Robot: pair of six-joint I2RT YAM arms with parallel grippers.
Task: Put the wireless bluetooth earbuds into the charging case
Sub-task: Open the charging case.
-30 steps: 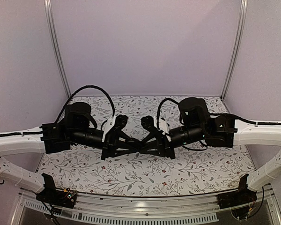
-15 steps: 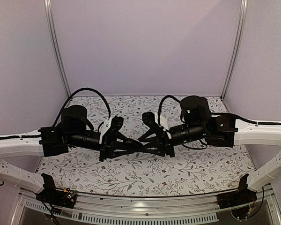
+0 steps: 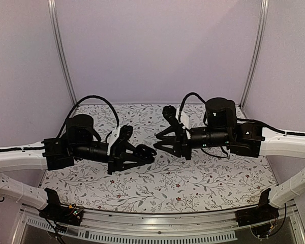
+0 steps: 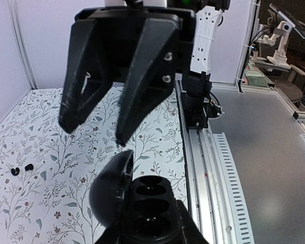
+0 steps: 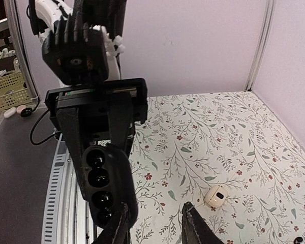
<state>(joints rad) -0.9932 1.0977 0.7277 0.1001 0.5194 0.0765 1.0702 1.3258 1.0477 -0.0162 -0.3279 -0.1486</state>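
Lid's open, buds not in yet: left gripper (image 3: 135,154) clamped on the open charging case (image 4: 145,199), right gripper (image 3: 160,141) fingers apart and empty, earbuds (image 4: 28,166) loose on the table (image 3: 218,178); next, probably right grabs one.

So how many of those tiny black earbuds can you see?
2. Both lie close together on the flowered table, far left in the left wrist view: one earbud, the other earbud. More could hide beneath the arms.
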